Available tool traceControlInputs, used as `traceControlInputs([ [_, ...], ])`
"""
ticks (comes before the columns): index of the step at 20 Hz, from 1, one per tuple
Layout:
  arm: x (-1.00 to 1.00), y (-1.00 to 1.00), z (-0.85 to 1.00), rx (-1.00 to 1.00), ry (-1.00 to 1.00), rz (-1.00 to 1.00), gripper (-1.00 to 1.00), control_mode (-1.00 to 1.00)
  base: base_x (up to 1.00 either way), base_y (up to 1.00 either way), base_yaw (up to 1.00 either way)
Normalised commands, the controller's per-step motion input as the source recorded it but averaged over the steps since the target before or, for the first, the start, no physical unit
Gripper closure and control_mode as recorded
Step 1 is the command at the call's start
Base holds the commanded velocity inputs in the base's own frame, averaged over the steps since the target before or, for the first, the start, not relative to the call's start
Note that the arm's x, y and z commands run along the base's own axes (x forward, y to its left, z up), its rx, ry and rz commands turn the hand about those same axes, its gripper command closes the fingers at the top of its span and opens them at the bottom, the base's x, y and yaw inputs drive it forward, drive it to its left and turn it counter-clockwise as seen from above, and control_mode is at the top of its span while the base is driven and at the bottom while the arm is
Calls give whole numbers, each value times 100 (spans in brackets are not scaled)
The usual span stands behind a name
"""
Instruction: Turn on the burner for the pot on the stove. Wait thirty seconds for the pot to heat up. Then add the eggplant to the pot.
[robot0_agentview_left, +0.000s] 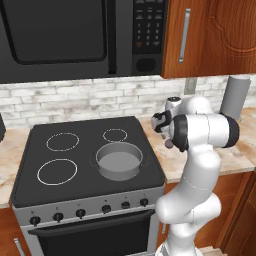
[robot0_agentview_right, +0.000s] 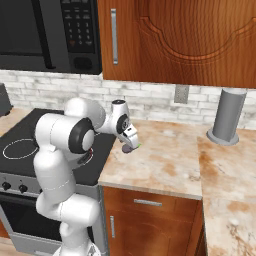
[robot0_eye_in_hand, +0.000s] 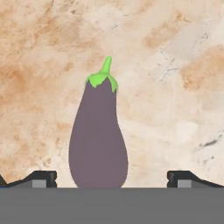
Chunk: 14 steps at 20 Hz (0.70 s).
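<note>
Lying on the marbled table (robot0_eye_in_hand: 175, 65), the eggplant (robot0_eye_in_hand: 98, 135) points its green stem to 12 o'clock in the hand view, purple body running down to the bottom edge. Tool (robot0_eye_in_hand: 111, 178) is spread wide, released, one finger tip at 9 o'clock of the eggplant's fat end, the other well off at 3 o'clock, neither touching it. In the right base view the tool (robot0_agentview_right: 131, 146) hangs low over the table just right of the stove (robot0_agentview_right: 107, 150); a bit of green shows at its tip; contact can't be told. Left base view: pot (robot0_agentview_left: 119, 160) sits on the stove's (robot0_agentview_left: 30, 165) front-right ring, at 9 o'clock from the white arm (robot0_agentview_left: 197, 165). Black knobs (robot0_agentview_left: 106, 208) line the silver front strip. Microwave (robot0_agentview_left: 75, 35) hangs above the stove. Tall grey cylinder (robot0_agentview_right: 227, 116) stands at the back of the table, by the brick wall (robot0_agentview_right: 160, 97), well apart from the tool.
</note>
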Motion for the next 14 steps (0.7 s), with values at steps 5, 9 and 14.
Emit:
traceControlInputs([
  [5, 45, -7, -21, 0, 0, 0, -100, -100, 0, 0, 0],
  [9, 13, -5, -18, 0, 0, 0, -100, -100, 0, 0, 0],
  [14, 0, -5, -28, 0, 0, 0, -100, -100, 0, 0, 0],
])
